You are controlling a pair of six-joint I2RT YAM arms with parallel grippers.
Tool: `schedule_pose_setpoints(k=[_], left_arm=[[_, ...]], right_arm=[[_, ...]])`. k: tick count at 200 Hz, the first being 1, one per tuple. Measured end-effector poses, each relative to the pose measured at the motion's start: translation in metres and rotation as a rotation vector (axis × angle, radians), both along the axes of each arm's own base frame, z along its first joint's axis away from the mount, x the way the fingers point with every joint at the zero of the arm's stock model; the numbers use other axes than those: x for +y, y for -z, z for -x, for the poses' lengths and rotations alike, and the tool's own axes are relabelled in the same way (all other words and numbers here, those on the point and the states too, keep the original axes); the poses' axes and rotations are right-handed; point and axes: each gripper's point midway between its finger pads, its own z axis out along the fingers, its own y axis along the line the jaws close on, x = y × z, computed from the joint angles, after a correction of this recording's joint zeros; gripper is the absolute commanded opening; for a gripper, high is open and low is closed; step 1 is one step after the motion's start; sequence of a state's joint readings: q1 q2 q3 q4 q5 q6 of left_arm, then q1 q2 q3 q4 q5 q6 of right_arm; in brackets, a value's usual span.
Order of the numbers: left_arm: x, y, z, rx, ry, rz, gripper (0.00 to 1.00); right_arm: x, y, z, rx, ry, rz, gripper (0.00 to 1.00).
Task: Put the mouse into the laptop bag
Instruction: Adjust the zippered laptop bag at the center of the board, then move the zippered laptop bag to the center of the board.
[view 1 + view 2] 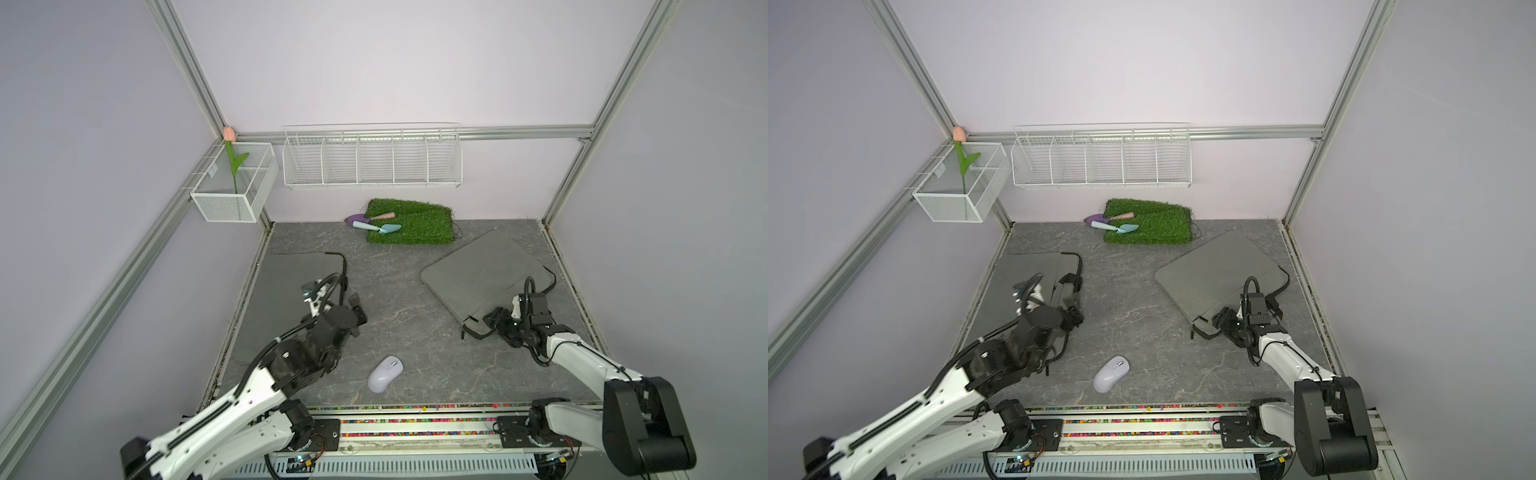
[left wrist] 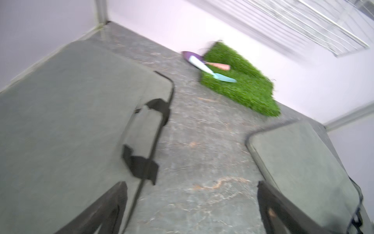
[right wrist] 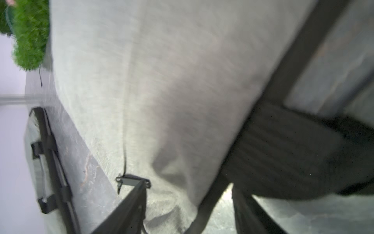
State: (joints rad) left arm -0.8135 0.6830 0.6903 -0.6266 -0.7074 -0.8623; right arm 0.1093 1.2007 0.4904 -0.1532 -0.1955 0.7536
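Observation:
The pale lavender mouse (image 1: 385, 373) (image 1: 1111, 373) lies on the grey marble table near its front edge, between my two arms, and nothing touches it. Two grey laptop bags lie flat. The darker bag (image 1: 291, 278) (image 2: 70, 121) is at the left and the lighter bag (image 1: 482, 270) (image 3: 162, 81) at the right. My left gripper (image 1: 355, 315) (image 2: 191, 183) hovers open over the right edge of the left bag, empty. My right gripper (image 1: 495, 322) (image 3: 189, 185) sits open at the near corner of the right bag, its fingers either side of the bag's edge and black strap (image 3: 283, 71).
A green grass mat (image 1: 409, 222) with two small trowels (image 1: 376, 226) lies at the back. A white wire shelf (image 1: 372, 160) hangs on the back wall. A mesh basket (image 1: 235, 195) holding a tulip hangs at the left corner. Aluminium frame posts border the table.

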Motion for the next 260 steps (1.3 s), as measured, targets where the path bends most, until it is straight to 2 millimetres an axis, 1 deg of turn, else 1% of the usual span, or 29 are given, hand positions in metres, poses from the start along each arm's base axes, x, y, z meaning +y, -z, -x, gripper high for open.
schedule_pose_setpoints(k=[8, 15, 28, 40, 51, 63, 72, 75, 92, 103, 113, 124, 132, 135, 146, 147, 158, 168, 187, 199, 211, 226, 252, 260], left_arm=[[0.025, 0.006, 0.008, 0.005, -0.062, 0.019, 1.00], [0.043, 0.010, 0.014, 0.012, -0.108, 0.031, 1.00], [0.068, 0.016, 0.022, 0.031, -0.181, 0.045, 1.00], [0.084, 0.022, 0.026, 0.056, -0.241, 0.054, 1.00], [0.092, 0.029, 0.026, 0.089, -0.275, 0.066, 1.00], [0.100, 0.044, 0.023, 0.149, -0.313, 0.069, 1.00], [0.106, 0.060, 0.020, 0.211, -0.342, 0.073, 1.00], [0.108, 0.066, 0.019, 0.231, -0.354, 0.074, 1.00], [0.116, 0.101, 0.015, 0.344, -0.389, 0.113, 0.98], [0.119, 0.119, 0.017, 0.393, -0.404, 0.147, 0.98], [0.118, 0.127, 0.018, 0.412, -0.399, 0.172, 0.98], [0.115, 0.127, 0.017, 0.409, -0.381, 0.193, 0.98], [0.112, 0.123, 0.014, 0.392, -0.367, 0.206, 0.98], [0.112, 0.122, 0.013, 0.387, -0.364, 0.209, 0.98], [0.110, 0.116, 0.010, 0.364, -0.352, 0.220, 0.98], [0.110, 0.116, 0.010, 0.362, -0.351, 0.221, 0.98], [0.108, 0.110, 0.008, 0.340, -0.342, 0.229, 0.98], [0.107, 0.108, 0.006, 0.330, -0.331, 0.236, 0.98], [0.105, 0.108, 0.005, 0.334, -0.321, 0.242, 0.97], [0.105, 0.108, 0.005, 0.338, -0.320, 0.242, 0.97], [0.105, 0.109, 0.006, 0.343, -0.319, 0.238, 0.97], [0.105, 0.106, 0.009, 0.338, -0.318, 0.232, 0.97], [0.105, 0.094, 0.010, 0.301, -0.308, 0.232, 0.97], [0.105, 0.089, 0.010, 0.289, -0.305, 0.233, 0.97]], right_arm=[[0.003, -0.003, -0.002, -0.011, -0.015, 0.010, 0.79], [0.010, -0.005, -0.001, -0.017, -0.040, 0.023, 0.82], [0.025, -0.007, 0.003, -0.020, -0.092, 0.058, 0.85], [0.042, -0.011, 0.010, -0.032, -0.153, 0.089, 0.87], [0.057, -0.018, 0.017, -0.054, -0.204, 0.116, 0.90], [0.077, -0.030, 0.026, -0.089, -0.267, 0.144, 0.92], [0.094, -0.044, 0.030, -0.127, -0.313, 0.161, 0.94], [0.104, -0.049, 0.032, -0.142, -0.338, 0.161, 0.94], [0.143, -0.073, 0.034, -0.206, -0.420, 0.166, 0.96], [0.169, -0.080, 0.034, -0.221, -0.465, 0.169, 0.98], [0.189, -0.081, 0.030, -0.228, -0.490, 0.172, 0.99], [0.215, -0.073, 0.026, -0.210, -0.530, 0.177, 1.00], [0.233, -0.067, 0.023, -0.196, -0.555, 0.179, 0.99], [0.243, -0.063, 0.022, -0.189, -0.572, 0.177, 0.99], [0.272, -0.055, 0.016, -0.178, -0.607, 0.174, 0.98], [0.277, -0.054, 0.015, -0.178, -0.615, 0.172, 0.98], [0.308, -0.046, 0.011, -0.167, -0.656, 0.159, 0.99], [0.341, -0.038, 0.007, -0.163, -0.698, 0.131, 0.99], [0.388, -0.021, 0.001, -0.151, -0.758, 0.079, 0.99], [0.409, -0.008, -0.003, -0.142, -0.783, 0.054, 0.99], [0.423, 0.005, -0.005, -0.131, -0.806, 0.038, 0.99], [0.444, -0.002, -0.011, -0.160, -0.827, -0.012, 0.99], [0.470, 0.000, -0.015, -0.168, -0.860, -0.073, 1.00], [0.477, -0.001, -0.017, -0.176, -0.868, -0.092, 0.97]])
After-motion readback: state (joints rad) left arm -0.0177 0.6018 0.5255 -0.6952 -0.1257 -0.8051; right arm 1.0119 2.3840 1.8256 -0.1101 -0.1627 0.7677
